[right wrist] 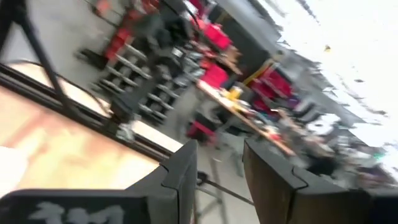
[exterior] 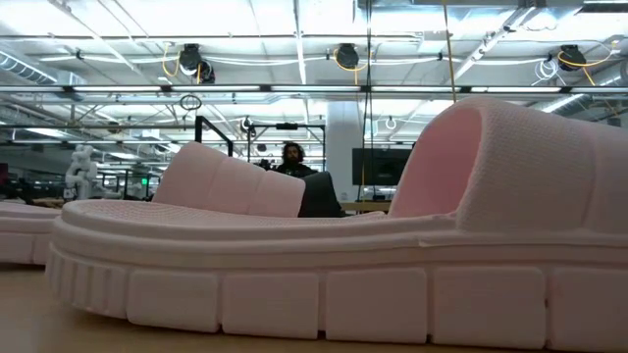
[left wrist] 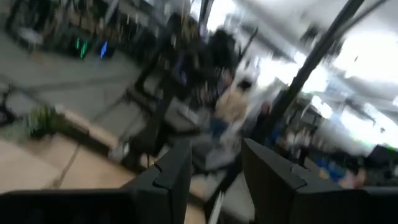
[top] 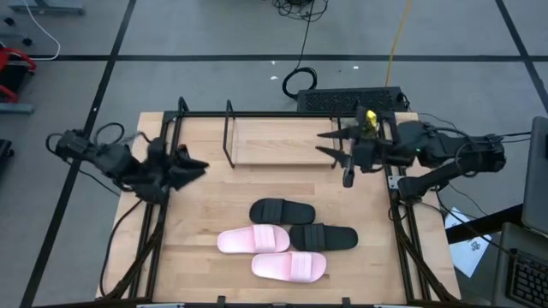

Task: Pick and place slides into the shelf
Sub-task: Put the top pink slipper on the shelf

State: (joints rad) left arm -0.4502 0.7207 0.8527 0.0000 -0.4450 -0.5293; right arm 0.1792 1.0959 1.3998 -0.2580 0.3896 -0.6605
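Note:
Four slides lie soles down on the near half of the wooden table: a black one [top: 281, 210], a second black one [top: 324, 237], a pale pink one [top: 253, 240] and another pink one [top: 289, 266]. In the low view the nearest pink slide [exterior: 324, 255] fills the picture. The shelf [top: 282, 141], with thin black rods and a light board, stands at the far middle. My left gripper [top: 199, 168] hangs open in the air over the table's left edge, pointing right. Above the shelf's right end my right gripper [top: 322, 143] is open and points left. Neither holds anything.
Black frame rails run along the table's left [top: 152, 231] and right [top: 409, 239] sides. A black box [top: 349, 98] with cables sits behind the far edge. Papers [top: 469, 248] lie off the table's right. A person [exterior: 291, 157] sits far behind.

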